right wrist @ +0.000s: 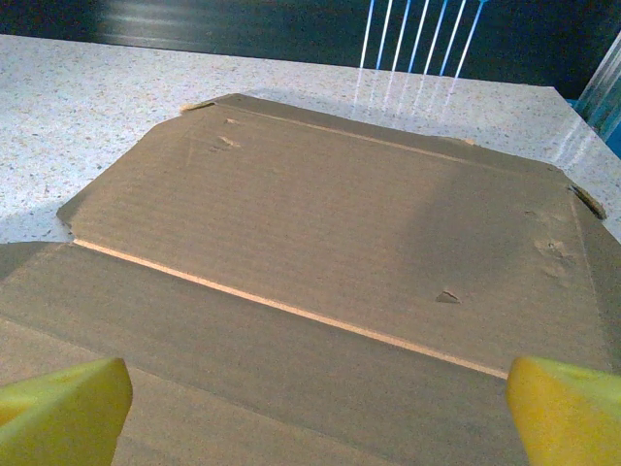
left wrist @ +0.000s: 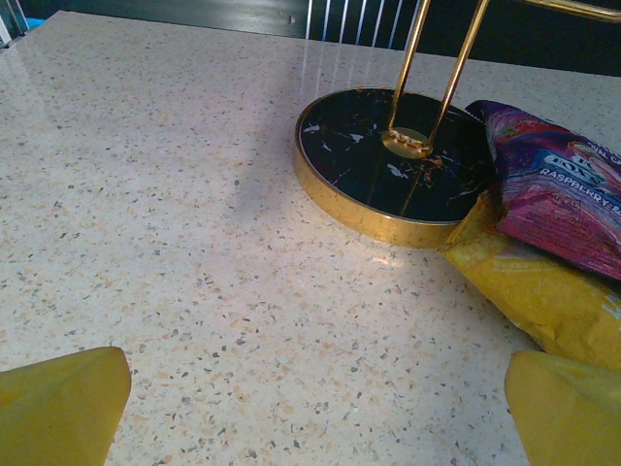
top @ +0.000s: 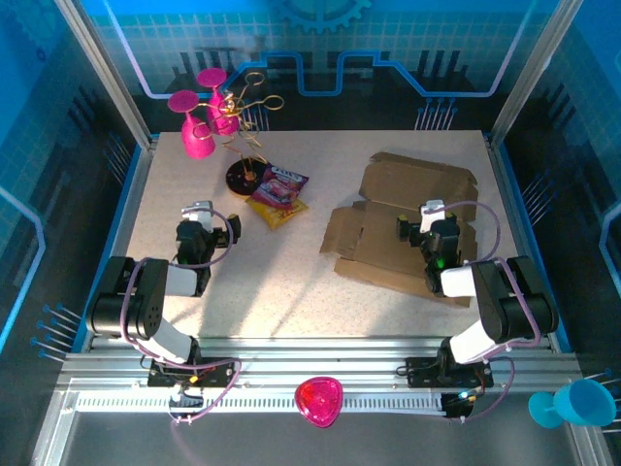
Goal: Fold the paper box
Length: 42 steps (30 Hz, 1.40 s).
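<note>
overhead view of a pale speckled table (top: 272, 282) inside a blue-lit enclosure, with two robot arms reaching in from its near edge. the paper box (top: 383, 228) is lying unfolded as a flat sheet of brown corrugated cardboard on the right half of the table. its flaps and tabs are spreading outward, and its far panel is reaching toward the far right corner. the right gripper (right wrist: 315, 413) is hovering low over the middle of this sheet, its yellow fingers (right wrist: 568, 413) standing wide apart and holding nothing. a pale crease line is running across the cardboard just ahead of them, and whether the tips are touching the sheet cannot be told. the left gripper (left wrist: 312, 413) is hanging over bare tabletop in the left half, well apart from the box, its own fingers (left wrist: 58, 408) also spreading wide with nothing between them. just beyond it, in the far left part of the table, a gold wire stand (top: 245, 175) is standing on a round black marbled base with a gold rim, and pink goblets (top: 199, 136) are clustering around its upper arms. a purple and yellow snack packet (top: 278, 194) is lying against the right side of that base, touching the rim. a pink bowl (top: 319, 401) is sitting on the metal rail in front of the near edge, between the arm bases, and a blue cup (top: 572, 403) is sitting beyond the near right corner.
</note>
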Each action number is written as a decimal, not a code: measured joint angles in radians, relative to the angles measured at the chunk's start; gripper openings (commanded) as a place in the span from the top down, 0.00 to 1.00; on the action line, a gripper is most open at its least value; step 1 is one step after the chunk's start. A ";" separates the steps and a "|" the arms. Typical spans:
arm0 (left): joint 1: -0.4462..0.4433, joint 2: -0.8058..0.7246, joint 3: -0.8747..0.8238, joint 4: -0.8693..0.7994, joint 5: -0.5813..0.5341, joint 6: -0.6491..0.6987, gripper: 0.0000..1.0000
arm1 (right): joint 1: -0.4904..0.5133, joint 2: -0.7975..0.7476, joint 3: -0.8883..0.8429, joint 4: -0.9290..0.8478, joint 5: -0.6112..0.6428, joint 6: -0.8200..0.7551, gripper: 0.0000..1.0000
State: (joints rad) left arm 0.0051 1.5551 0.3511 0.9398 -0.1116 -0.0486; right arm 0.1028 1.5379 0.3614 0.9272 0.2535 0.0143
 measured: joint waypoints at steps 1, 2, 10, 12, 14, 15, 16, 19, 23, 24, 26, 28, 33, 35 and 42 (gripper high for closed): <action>0.000 0.000 0.000 0.000 0.000 0.000 0.01 | 0.000 0.000 0.000 0.000 0.000 0.000 0.00; 0.000 0.000 0.000 0.000 0.000 0.000 0.01 | 0.000 0.000 0.000 0.000 0.000 0.000 0.00; -0.010 -0.019 -0.009 0.003 -0.043 0.000 0.01 | 0.019 -0.028 -0.021 0.014 0.040 -0.013 0.00; -0.035 -0.096 -0.024 -0.043 -0.103 0.004 0.01 | 0.097 -0.106 -0.047 -0.006 0.145 -0.047 0.00; -0.080 -0.214 -0.021 -0.112 -0.175 0.005 0.01 | 0.177 -0.229 -0.040 -0.058 0.210 -0.071 0.00; -0.108 -0.282 -0.011 -0.150 -0.212 0.000 0.01 | 0.200 -0.298 -0.014 -0.106 0.238 -0.071 0.00; -0.134 -0.346 0.009 -0.195 -0.250 -0.010 0.01 | 0.211 -0.370 0.056 -0.200 0.272 -0.062 0.00; -0.180 -0.491 0.191 -0.493 -0.345 -0.209 0.01 | 0.182 -0.443 0.446 -0.572 0.260 0.057 0.00; -0.110 -0.548 0.469 -0.802 -0.226 -0.587 0.09 | 0.022 -0.456 0.866 -0.881 0.099 0.380 0.08; -0.090 -0.543 0.510 -0.844 -0.166 -0.665 0.14 | -0.028 -0.471 0.904 -0.947 0.054 0.444 0.19; -0.097 -0.492 0.589 -0.942 -0.058 -0.791 0.24 | -0.040 -0.461 0.975 -1.129 0.043 0.537 0.39; -0.188 -0.412 0.632 -1.027 0.034 -0.888 0.33 | 0.025 -0.422 0.999 -1.291 0.021 0.600 0.45; -0.540 -0.285 0.576 -1.116 0.183 -1.054 0.41 | 0.078 -0.406 0.758 -1.502 -0.131 0.734 0.43; -0.634 -0.240 0.543 -1.097 0.222 -1.115 0.40 | 0.064 -0.434 0.640 -1.560 -0.194 0.771 0.42; -0.731 0.039 0.506 -0.868 0.294 -1.332 0.40 | -0.043 -0.524 0.513 -1.588 -0.376 0.848 0.37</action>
State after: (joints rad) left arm -0.7254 1.5936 0.8574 0.0719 0.1829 -1.3811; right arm 0.0593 1.0142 0.8742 -0.6613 -0.1223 0.8627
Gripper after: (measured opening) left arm 0.602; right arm 0.618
